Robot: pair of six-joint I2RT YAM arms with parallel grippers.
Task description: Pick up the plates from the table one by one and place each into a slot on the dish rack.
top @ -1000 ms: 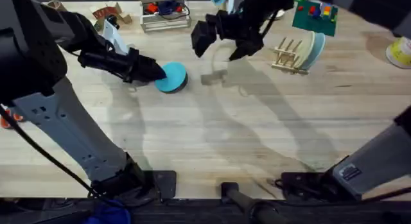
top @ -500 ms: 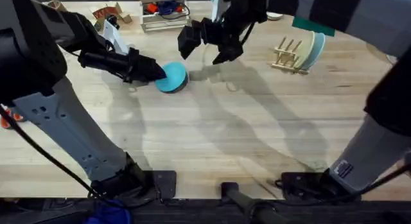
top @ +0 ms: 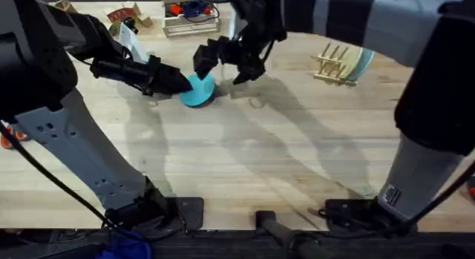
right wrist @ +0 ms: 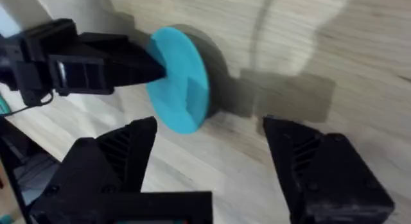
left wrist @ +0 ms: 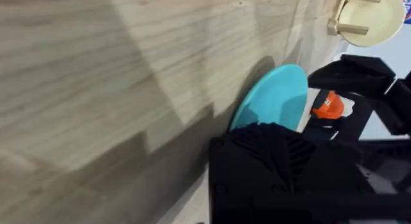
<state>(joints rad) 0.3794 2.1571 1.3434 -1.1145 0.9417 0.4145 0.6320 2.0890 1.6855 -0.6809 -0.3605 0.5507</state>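
Observation:
A bright turquoise plate (top: 199, 89) stands tilted on its edge on the table (top: 245, 162), left of centre. My left gripper (top: 178, 84) is shut on its left rim; the right wrist view shows that gripper (right wrist: 151, 68) pinching the plate (right wrist: 181, 81). My right gripper (top: 224, 60) hovers open just above and to the right of the plate, with nothing between its fingers (right wrist: 115, 161). The dish rack (top: 334, 62) stands at the far right with a cream plate (top: 355, 55) and a pale blue plate (top: 365, 60) upright in its slots. In the left wrist view the turquoise plate (left wrist: 276, 95) rises past my own finger (left wrist: 276, 161).
A wire basket (top: 191, 20) of coloured items sits at the far edge, with a small box (top: 125, 18) to its left. The right arm (top: 356, 14) stretches across the back of the table. Bare wood lies open in the middle and front.
My right gripper has swung left from near the dish rack to just beside the turquoise plate. The left gripper and the plate have stayed put.

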